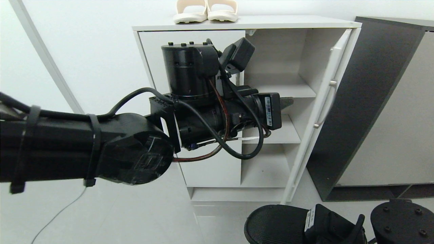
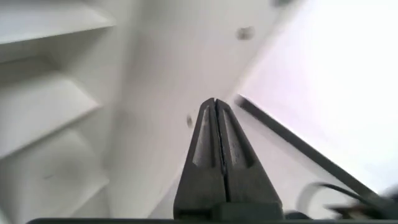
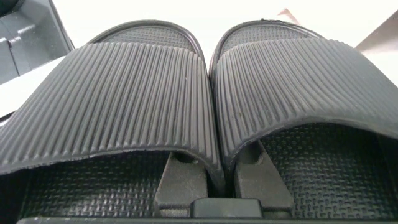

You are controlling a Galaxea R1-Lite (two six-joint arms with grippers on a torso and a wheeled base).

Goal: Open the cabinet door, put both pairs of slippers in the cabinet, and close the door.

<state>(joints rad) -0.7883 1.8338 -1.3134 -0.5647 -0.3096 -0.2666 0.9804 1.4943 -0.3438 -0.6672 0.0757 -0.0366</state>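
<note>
1. White room with a glossy pale floor (image 1: 135, 217) and a white cabinet (image 1: 244, 23) against the back wall.
2. Closest in, low on the robot's right, is the pair of black slippers (image 3: 124, 106). The right gripper (image 3: 219, 180) has one finger tucked under each ribbed strap. The slippers' touching inner edges are pinched between the fingers, so it's holding both at once. They're held above the floor in front of the cabinet, not inside it.
3. Next, the left arm stretches across in front of the cabinet. The left gripper (image 2: 215, 109) has its fingers pressed flat together with nothing between them. It sits at about middle-shelf height in the open right half, tip pointing toward the inside of the door (image 1: 325, 112).
4. That right-hand door is swung open, and its metal handle (image 1: 325, 103) faces away from the opening. The cabinet's left-hand door is shut.
5. Inside the open half are white shelves (image 1: 284, 89) stacked one above another.
6. On top of the cabinet sits the pair of beige slippers (image 1: 205, 12), side by side and touching, toward the back edge.
7. Just right of the open door stands a grey cabinet (image 1: 366, 112).
</note>
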